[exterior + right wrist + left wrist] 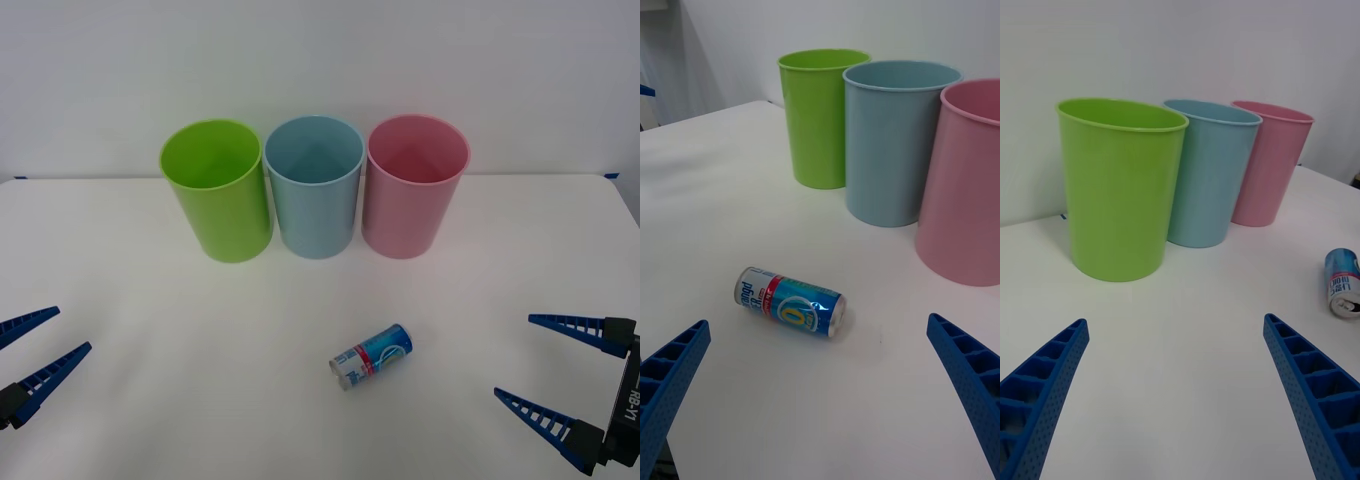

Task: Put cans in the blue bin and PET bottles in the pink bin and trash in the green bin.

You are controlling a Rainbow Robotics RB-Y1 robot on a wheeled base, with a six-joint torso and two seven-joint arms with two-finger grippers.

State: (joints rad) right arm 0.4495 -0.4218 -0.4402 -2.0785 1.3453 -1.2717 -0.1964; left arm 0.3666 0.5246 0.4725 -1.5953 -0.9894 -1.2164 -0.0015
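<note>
The can [371, 356] lies on its side on the table [150, 390] in front of the blue bin [315, 185], untouched, so both the right gripper [560, 370] and left gripper [35, 350] wait spread wide, holding nothing.

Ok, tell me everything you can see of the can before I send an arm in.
The can is a small blue drink can with a white and red label and silver ends, metal by its look. It lies on its side on the white table, in front of the blue bin and pink bin, well apart from both. Only the table touches it. It lies closer to the right gripper, whose fingers are open, than to the left gripper, also open.
</note>
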